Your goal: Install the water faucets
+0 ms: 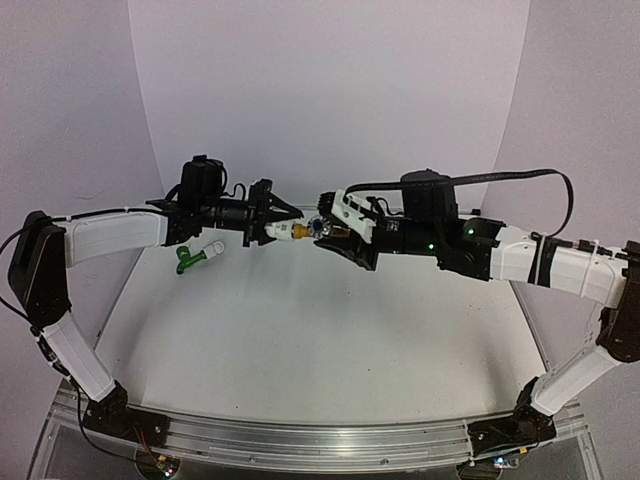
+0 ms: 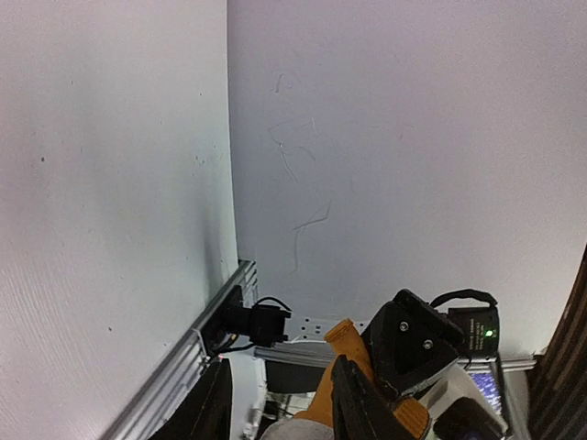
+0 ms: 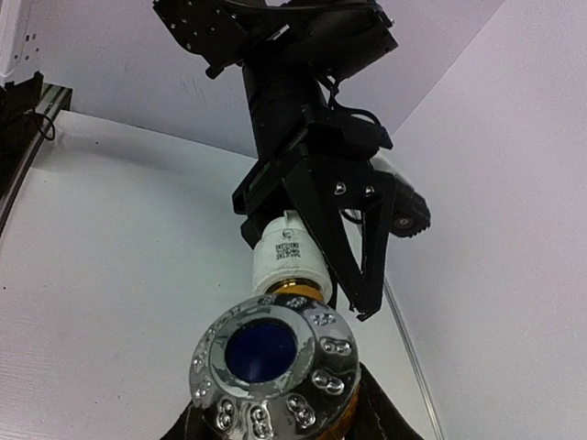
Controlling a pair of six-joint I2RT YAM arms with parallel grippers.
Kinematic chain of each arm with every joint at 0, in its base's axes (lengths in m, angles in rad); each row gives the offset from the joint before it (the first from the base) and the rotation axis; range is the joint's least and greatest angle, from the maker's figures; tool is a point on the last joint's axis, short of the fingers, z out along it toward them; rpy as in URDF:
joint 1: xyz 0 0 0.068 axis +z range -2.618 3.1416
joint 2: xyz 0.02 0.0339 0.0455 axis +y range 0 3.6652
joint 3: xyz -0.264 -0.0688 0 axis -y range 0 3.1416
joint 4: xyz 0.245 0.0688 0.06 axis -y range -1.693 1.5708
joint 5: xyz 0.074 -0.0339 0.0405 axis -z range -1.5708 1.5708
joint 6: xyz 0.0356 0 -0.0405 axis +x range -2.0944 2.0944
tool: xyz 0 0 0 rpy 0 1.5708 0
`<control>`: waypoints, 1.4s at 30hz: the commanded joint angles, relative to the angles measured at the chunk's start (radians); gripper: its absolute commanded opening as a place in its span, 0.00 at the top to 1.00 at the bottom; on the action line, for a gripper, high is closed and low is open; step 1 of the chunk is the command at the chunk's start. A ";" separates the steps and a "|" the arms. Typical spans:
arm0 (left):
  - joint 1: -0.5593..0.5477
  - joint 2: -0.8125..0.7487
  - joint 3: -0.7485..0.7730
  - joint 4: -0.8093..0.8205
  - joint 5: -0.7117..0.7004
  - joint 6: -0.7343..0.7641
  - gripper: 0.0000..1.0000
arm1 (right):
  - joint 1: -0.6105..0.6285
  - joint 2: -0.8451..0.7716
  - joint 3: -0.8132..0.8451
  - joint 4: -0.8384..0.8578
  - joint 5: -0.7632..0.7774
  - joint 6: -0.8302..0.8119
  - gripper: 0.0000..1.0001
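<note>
While the two arms meet in mid-air at 12 o'clock above the counter (image 1: 320, 340), the step in hand is, by judgement, joining the yellow-gold faucet (image 1: 302, 232) to a white fitting (image 1: 285, 232).

**End effectors**
- The left end effector (image 1: 278, 230) is clamped narrow on the white fitting and holds it level, pointing toward 3 o'clock.
- The right end effector (image 1: 335, 232) is closed on the faucet body just behind the knob (image 3: 273, 353), facing 9 o'clock.

**Condition of the part**
- The faucet has a gold-coloured body. Its round chrome knob has a blue centre and a ring of small studs.
- The gold end touches the mouth of the fitting. How far it is seated cannot be told.
- The spout is visible in the left wrist view.

**Next move**
- Keep faucet and fitting on one axis, then push or turn the faucet in while the left side holds firm. A skewed entry would probably jam.

**Remaining work**
- The green faucet (image 1: 188, 260) lies on the counter at 10 o'clock, beside a second white fitting (image 1: 214, 249). It is not yet picked up.
</note>
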 commanded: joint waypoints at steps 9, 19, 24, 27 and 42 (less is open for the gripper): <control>-0.072 -0.173 0.107 0.067 -0.075 1.122 1.00 | 0.006 0.013 0.073 0.061 -0.096 0.632 1.00; -0.137 -0.219 0.034 0.116 0.408 2.179 1.00 | -0.023 0.054 0.133 0.172 -0.092 1.418 1.00; -0.131 -0.240 -0.056 0.116 0.488 2.643 1.00 | -0.127 0.103 0.123 0.258 -0.240 1.843 1.00; -0.107 -0.234 -0.063 0.116 0.521 2.714 1.00 | -0.169 0.124 0.159 0.267 -0.320 1.928 0.95; -0.084 -0.127 0.172 0.121 0.270 1.479 1.00 | -0.266 -0.156 0.075 -0.284 -0.188 1.063 0.09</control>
